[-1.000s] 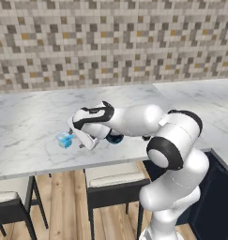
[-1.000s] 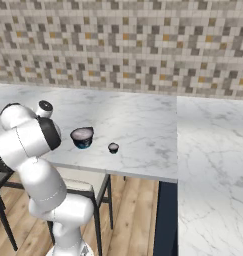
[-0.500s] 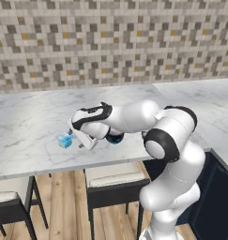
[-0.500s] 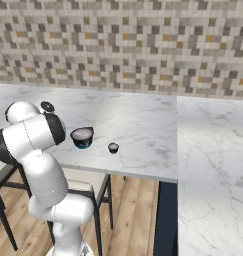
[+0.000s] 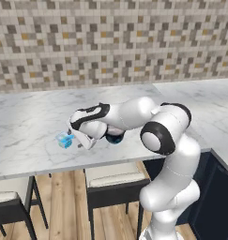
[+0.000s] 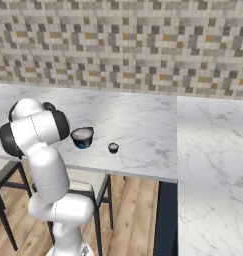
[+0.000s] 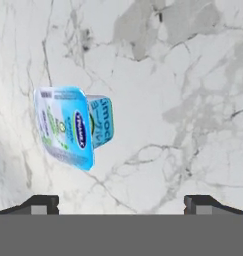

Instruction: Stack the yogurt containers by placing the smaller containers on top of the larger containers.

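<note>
The small light-blue boxy container (image 5: 64, 139) rests on the marble counter (image 5: 26, 126). My gripper (image 5: 81, 142) hangs just to its right, low over the counter and open. In the hand view the container (image 7: 73, 127) lies tipped with its printed side up, left of centre and beyond my gripper (image 7: 121, 205), whose fingertips (image 7: 43, 204) stand wide apart with nothing between them. The wide dark tub (image 6: 82, 137) with a pale top stands mid-counter, and my forearm partly covers the tub (image 5: 114, 137). The tiny dark cup (image 6: 113, 148) sits a short way to the tub's right.
A tiled wall (image 5: 110, 42) backs the counter. Stools (image 5: 113, 176) stand under the counter's front edge. To the right the counter turns a corner toward the base (image 6: 213, 165).
My elbow and upper arm have swung a little to the left. The hand has stayed beside the light-blue container, jaws still wide. The containers have not moved.
</note>
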